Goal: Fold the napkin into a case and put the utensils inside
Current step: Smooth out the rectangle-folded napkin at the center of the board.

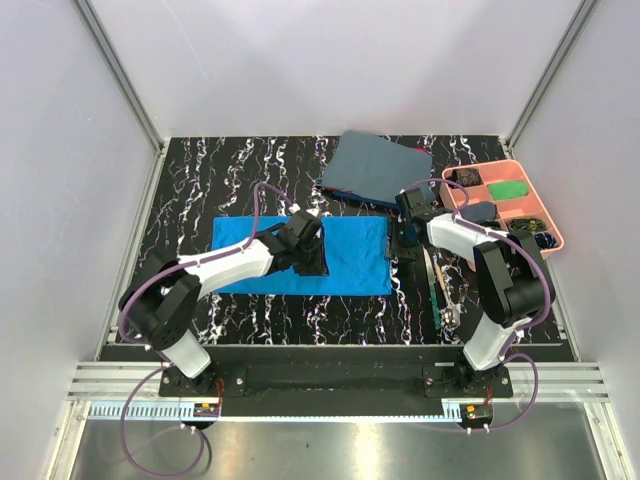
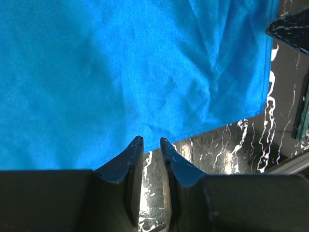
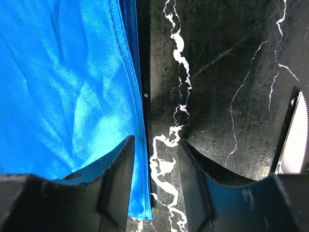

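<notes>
The 2 arms stand at the near edge of the black, white-veined table [image 1: 250, 310]. Just beyond the right arm's base, near the table's right edge, the utensils [image 1: 437, 295] lie close together and lengthwise, near to far; one has a green handle. They are off the cloth, just right of its near-right corner.

The napkin [image 1: 355, 262] lies flat in the middle of the table as a wide rectangle, its long sides parallel to the near edge. In the right wrist view a darker second layer shows along its right hem [image 3: 63, 87].

The left gripper [image 1: 315, 268] hangs over the napkin's near half, a little right of its middle. In the left wrist view its fingers [image 2: 135, 152] are parted by a narrow slit. Bare table shows through the slit, and the tips reach the blue hem [image 2: 120, 72]. Nothing is seen between them.

The right gripper [image 1: 403, 243] is at the napkin's right edge. Its fingers [image 3: 120, 164] are spread and straddle the hem: 1 over the blue cloth, the other over the table, not yet closed on the cloth [image 3: 155, 140].

Farther back, a dull grey-blue cloth [image 1: 378, 170] lies folded near the far edge, right of centre. A pink compartment tray [image 1: 548, 225] sits at the far-right corner, holding small dark items and a green one.
</notes>
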Robot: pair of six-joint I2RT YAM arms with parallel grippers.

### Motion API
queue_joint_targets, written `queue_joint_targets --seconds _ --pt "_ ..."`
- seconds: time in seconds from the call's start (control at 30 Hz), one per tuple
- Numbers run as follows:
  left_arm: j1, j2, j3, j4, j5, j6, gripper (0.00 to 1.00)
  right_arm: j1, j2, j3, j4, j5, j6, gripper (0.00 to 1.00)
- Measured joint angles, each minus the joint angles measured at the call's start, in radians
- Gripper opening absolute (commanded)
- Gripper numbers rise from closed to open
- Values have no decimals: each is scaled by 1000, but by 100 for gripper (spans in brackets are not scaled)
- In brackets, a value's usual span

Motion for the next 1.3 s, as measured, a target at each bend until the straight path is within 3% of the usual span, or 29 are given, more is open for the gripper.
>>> queue_joint_targets --seconds 0.47,1.0,1.1,1.3 --pt "0 -91 -25 4 -6 1 25 72 63 69 -2 77 5 52" --pt "18 -202 -45 -39 -31 4 29 75 115 123 -1 97 38 46" --pt "29 -242 -47 -53 -39 1 38 75 127 138 7 98 46 34" --pt "93 -375 -78 -62 -84 -11 45 73 115 115 29 130 72 14"
